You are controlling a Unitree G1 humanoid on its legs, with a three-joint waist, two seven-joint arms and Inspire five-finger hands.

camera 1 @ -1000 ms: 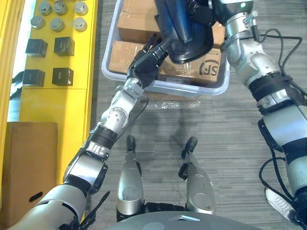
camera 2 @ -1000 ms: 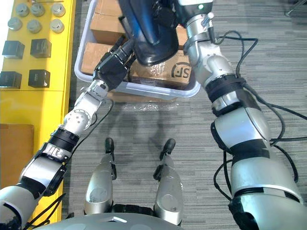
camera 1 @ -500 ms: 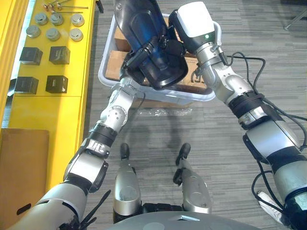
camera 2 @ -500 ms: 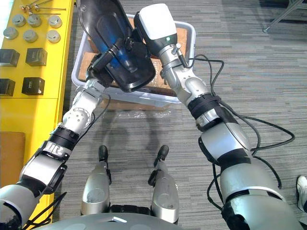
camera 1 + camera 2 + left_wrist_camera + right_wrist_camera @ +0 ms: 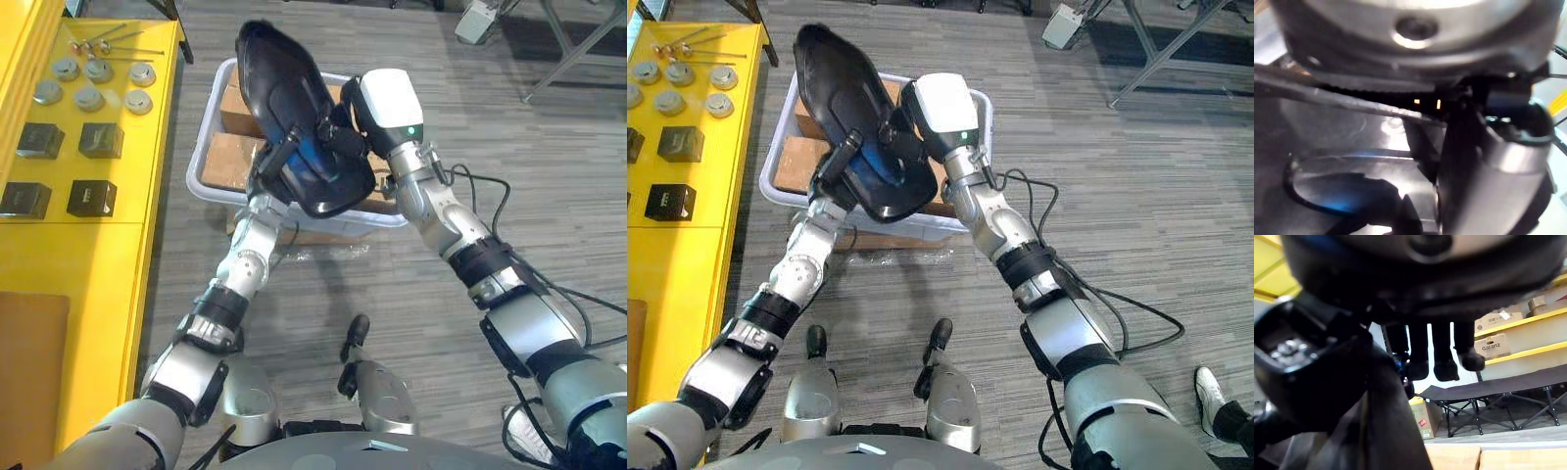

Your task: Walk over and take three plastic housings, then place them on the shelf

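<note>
black plastic housing [image 5: 294,147], tilted, aloft

Open carpet [image 5: 549,176] on our right, black housing [image 5: 284,108] we hold over the bin [image 5: 220,201] ahead, cluttered yellow shelf [image 5: 88,255] on our left.

Left hand [image 5: 277,162] half hidden behind black housing [image 5: 284,98], boxes [image 5: 227,157] in bin [image 5: 206,191] partly covered, yellow shelf [image 5: 98,245] cut off

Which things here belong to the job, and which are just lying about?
Job: black plastic housing, held by left hand and right hand; yellow shelf.
Lying about: plastic bin, cardboard boxes, metal cylinders, black blocks.
</note>
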